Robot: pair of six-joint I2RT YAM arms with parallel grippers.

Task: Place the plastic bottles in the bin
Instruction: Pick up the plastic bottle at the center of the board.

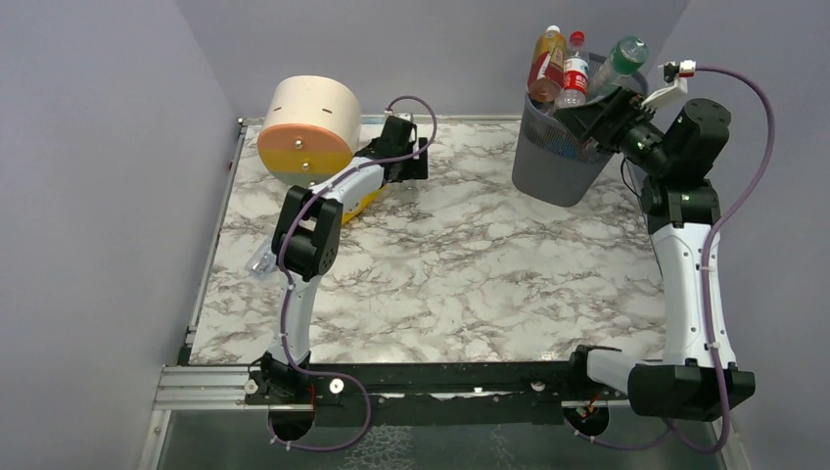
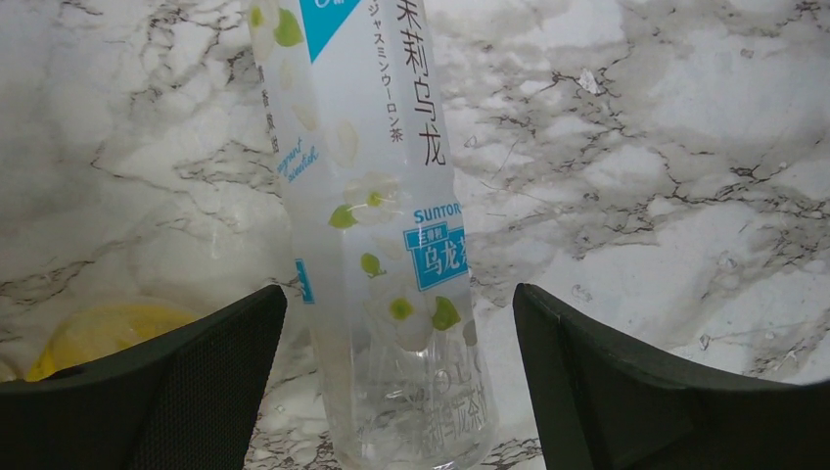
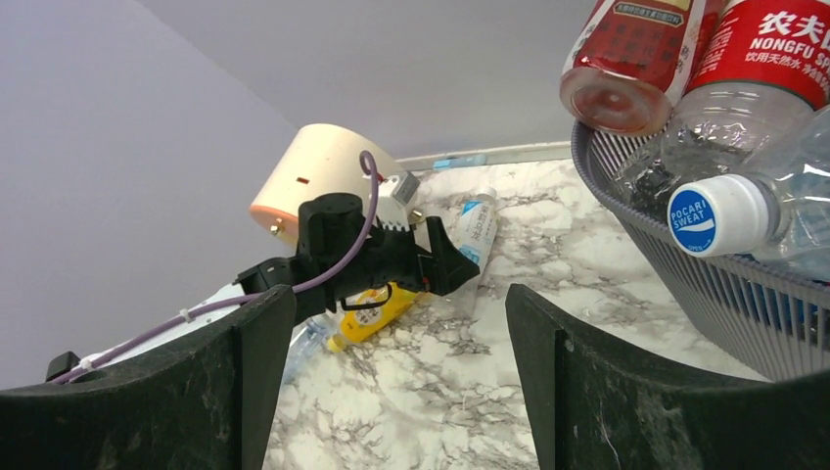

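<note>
The left end effector (image 2: 399,294), fingers spread wide and touching nothing, straddles a white-labelled clear bottle (image 2: 377,225) lying on the marbled bench (image 1: 470,274); the bottle's top is cut off in the wrist view. Just beside one finger lies a yellow bottle (image 2: 98,328), mostly hidden under the arm from above. The round beige-and-orange drawer unit (image 1: 305,127) sits close by, at the back left corner. A crumpled clear bottle (image 1: 262,259) lies near the bench's left edge, partly covered by the elbow.

The right end effector (image 3: 396,294), fingers apart and empty, hangs at the rim of the grey mesh bin (image 1: 548,166) at the back right. Three bottles poke out of the bin: an orange bottle (image 1: 546,64), a red-labelled bottle (image 1: 575,70) and a blue-capped bottle (image 3: 707,217). What lies deeper in the bin cannot be made out
</note>
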